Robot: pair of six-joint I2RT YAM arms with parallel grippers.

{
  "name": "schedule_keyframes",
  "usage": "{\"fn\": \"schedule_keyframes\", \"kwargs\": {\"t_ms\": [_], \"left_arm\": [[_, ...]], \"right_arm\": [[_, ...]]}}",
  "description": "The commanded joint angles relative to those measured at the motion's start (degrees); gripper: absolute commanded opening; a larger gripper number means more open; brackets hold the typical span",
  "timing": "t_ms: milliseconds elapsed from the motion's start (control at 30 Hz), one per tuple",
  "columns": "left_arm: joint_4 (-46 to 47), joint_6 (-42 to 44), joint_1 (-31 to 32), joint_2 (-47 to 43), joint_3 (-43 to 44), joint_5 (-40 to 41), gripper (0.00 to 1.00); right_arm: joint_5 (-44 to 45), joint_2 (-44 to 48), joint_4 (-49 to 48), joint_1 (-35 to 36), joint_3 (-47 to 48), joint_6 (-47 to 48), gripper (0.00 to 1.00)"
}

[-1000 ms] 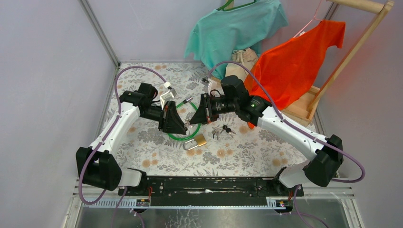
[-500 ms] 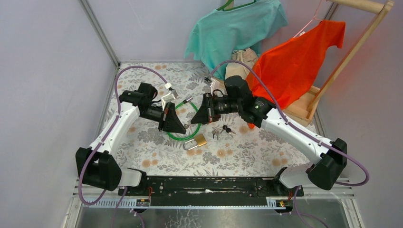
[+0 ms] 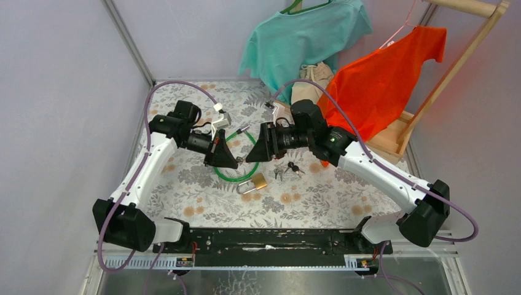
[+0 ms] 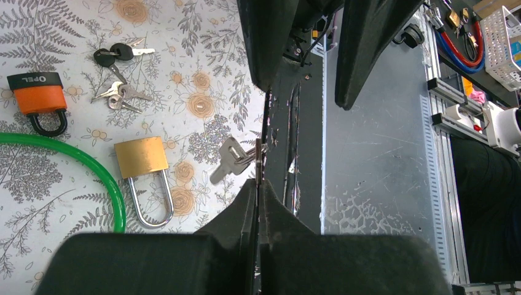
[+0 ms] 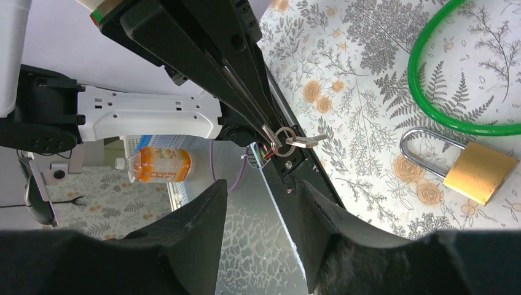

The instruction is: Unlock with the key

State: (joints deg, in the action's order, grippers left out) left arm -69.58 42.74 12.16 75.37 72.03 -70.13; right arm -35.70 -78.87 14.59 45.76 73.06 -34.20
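Key (image 4: 230,161) dangles from the left claw's (image 4: 259,178) pinch, right claw (image 5: 261,184) spread apart; so slight a hold may drop it.

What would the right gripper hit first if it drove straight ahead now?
Likely the key on its ring, pinched by the left gripper straight ahead of the right gripper; depth is unclear.

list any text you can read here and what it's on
"OPEL": on the black top band of the orange padlock, left wrist view.
Bottle label, right wrist view: print too blurred to read.
Brass padlock and loose keys: no readable marks.
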Motion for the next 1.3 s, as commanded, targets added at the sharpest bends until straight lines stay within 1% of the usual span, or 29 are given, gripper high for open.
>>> {"fn": "schedule_keyframes", "kwargs": {"t_ms": [0,100,200,267,333,400,467,600,667,767,867,933,1033,1167,1267], "left_arm": [[1.99,-3.88,1.05,-1.11,2.12,-0.71,0.0],[1.17,-4.76,1.68,-1.02,2.95,-0.94,0.0],[-0.81,-3.57,2.09,-0.8,3.61,-0.54,0.0],[-1.75,-2.46,2.39,-0.68,3.9,0.65,0.0],[-1.89,-1.0,2.87,-0.74,4.18,3.58,0.0],[0.79,-1.82,4.17,-1.42,4.3,9.72,0.0],[5.43,-2.98,5.71,-3.18,3.83,17.78,0.0],[9.74,-0.31,9.8,-4.1,5.64,35.52,0.0],[9.9,3.64,12.73,-4.65,6.73,43.2,0.0],[10.61,11.59,18.96,-7.54,6.45,55.17,0.0],[14.65,20.51,26.0,-12.64,2.63,63.47,0.0],[20.82,26.39,30.71,-17.49,-2.51,67.05,0.0],[34.52,36.4,34.99,-26.31,-13.26,69.92,0.0],[54.64,50.01,36.44,-37.23,-30.96,69.93,0.0],[70.1,60.2,36.51,-43.19,-41.4,68.08,0.0]], "right_arm": [[-3.16,-1.22,-3.81,0.39,1.43,2.28,0.52],[-5.09,-3.53,-4.42,0.47,2.86,0.85,0.52],[-6.13,-3.92,-6.57,0.47,2.28,-0.9,0.54],[-6.05,-3.61,-7.39,0.32,1.81,-1.5,0.57],[-6.4,-3.13,-8.6,-0.63,0.79,-2.76,0.6],[-7.53,-2.31,-12.09,-2.29,-1.17,-5.82,0.61],[-9.07,-1.76,-16.16,-4.31,-3.33,-9.26,0.62],[-9.59,-1.91,-19.88,-6.73,-5.27,-12.88,0.62],[-9.39,-2.84,-21.5,-6.93,-5.46,-14.06,0.62],[-9.7,-4.62,-25.02,-7.35,-5.46,-16.68,0.62],[-10.24,-5.9,-29.76,-7.78,-5.73,-19.48,0.62],[-10.99,-6.91,-33.0,-7.79,-5.85,-21.39,0.62],[-12.76,-8.55,-39.17,-7.77,-7.03,-24.91,0.61],[-14.77,-9.41,-49.21,-7.79,-11.11,-31.46,0.58],[-14.43,-8.67,-52.2,-7.5,-13.78,-32.29,0.56]]}}
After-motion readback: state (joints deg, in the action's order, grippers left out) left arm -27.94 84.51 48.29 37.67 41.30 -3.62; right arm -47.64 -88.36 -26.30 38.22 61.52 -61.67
